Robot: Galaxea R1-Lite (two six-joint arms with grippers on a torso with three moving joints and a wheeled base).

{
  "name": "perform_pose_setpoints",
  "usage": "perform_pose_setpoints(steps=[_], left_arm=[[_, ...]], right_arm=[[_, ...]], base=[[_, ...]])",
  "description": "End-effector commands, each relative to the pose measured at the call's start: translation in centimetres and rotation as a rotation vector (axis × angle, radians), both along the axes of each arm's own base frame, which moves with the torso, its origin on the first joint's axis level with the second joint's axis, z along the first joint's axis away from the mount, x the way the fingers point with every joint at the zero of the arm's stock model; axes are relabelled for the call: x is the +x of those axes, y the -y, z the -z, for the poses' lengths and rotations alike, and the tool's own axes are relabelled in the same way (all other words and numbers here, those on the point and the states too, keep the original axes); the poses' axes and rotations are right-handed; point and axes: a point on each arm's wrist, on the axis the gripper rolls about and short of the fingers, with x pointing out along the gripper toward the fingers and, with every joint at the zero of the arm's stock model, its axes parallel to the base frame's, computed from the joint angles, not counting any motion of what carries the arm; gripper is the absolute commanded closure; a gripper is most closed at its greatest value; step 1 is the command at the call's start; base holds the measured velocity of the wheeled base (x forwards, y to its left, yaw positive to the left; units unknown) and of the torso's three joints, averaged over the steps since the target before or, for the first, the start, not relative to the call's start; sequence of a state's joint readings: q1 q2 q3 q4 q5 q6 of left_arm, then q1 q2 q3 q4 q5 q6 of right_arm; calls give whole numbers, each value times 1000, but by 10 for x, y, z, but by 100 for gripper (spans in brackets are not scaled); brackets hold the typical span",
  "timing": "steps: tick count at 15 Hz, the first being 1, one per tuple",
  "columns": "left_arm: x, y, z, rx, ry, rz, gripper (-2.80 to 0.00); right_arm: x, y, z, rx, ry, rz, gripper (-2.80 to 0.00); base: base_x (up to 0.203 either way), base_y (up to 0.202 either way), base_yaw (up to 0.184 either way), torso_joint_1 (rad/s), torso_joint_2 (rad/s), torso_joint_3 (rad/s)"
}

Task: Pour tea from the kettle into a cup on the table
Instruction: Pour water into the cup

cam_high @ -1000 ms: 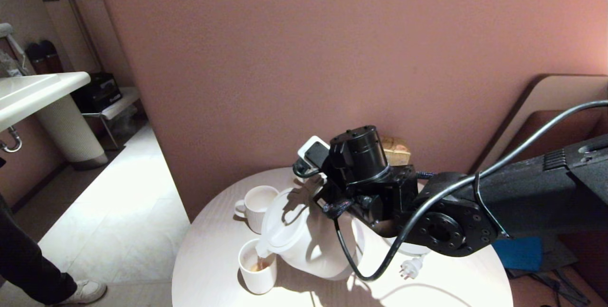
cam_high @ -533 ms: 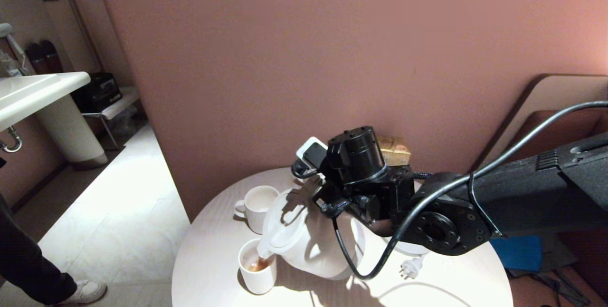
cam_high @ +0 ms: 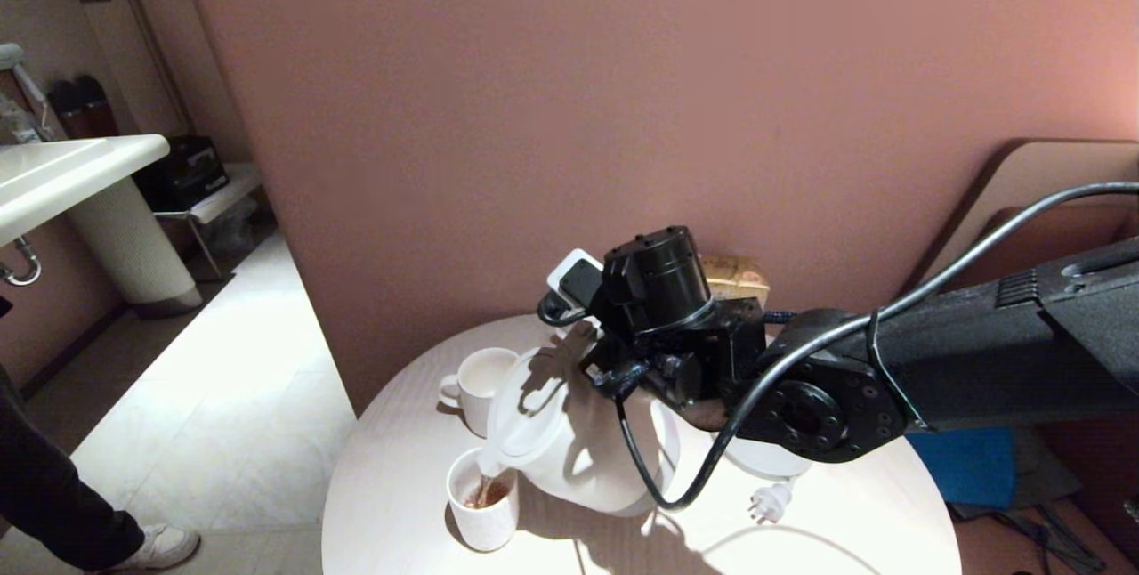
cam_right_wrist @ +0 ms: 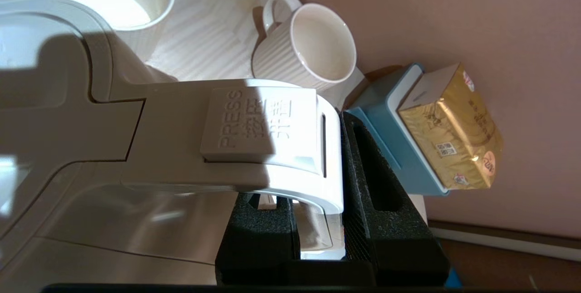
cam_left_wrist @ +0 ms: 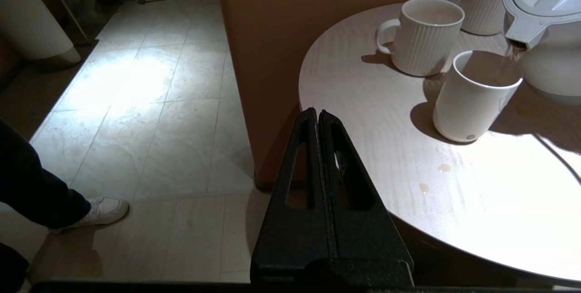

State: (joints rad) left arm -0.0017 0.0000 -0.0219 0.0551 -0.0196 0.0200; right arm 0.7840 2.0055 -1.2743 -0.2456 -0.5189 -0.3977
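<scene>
The white kettle (cam_high: 569, 441) hangs tilted over the round white table (cam_high: 801, 539), its spout above a plain white cup (cam_high: 483, 504). A thin stream of reddish-brown tea (cam_high: 486, 490) runs into that cup. My right gripper (cam_right_wrist: 317, 184) is shut on the kettle's loop handle (cam_right_wrist: 272, 139), one finger inside the loop and one outside. In the head view the black wrist hides the fingers. My left gripper (cam_left_wrist: 317, 114) is shut and holds nothing, parked off the table's near edge, apart from the cup (cam_left_wrist: 476, 98) and the kettle (cam_left_wrist: 544, 21).
Two ribbed white mugs (cam_left_wrist: 426, 34) (cam_left_wrist: 483, 0) stand behind the cup. A blue box with a gold packet (cam_right_wrist: 449, 125) sits by the wall. The kettle's base (cam_high: 774, 464) and plug (cam_high: 770, 504) lie to the right. Small drops (cam_left_wrist: 444, 167) mark the tabletop. A person's leg and shoe (cam_high: 151, 544) stand on the floor.
My right wrist has shifted slightly left and up, tipping the kettle further. The tea stream into the cup shows more clearly and the cup holds more tea.
</scene>
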Motion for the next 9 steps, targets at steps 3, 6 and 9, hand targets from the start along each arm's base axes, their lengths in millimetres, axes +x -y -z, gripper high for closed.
perform_pose_setpoints(steps=[3, 6, 9], left_arm=[[0, 0, 0, 0, -2, 0, 0], [0, 0, 0, 0, -2, 0, 0], [0, 0, 0, 0, -2, 0, 0]], right_arm=[[0, 0, 0, -4, 3, 3, 0], [0, -1, -1, -10, 6, -1, 0], [0, -1, -1, -13, 8, 5, 0]], base=[[0, 0, 0, 0, 0, 0], [0, 0, 0, 0, 0, 0], [0, 0, 0, 0, 0, 0]])
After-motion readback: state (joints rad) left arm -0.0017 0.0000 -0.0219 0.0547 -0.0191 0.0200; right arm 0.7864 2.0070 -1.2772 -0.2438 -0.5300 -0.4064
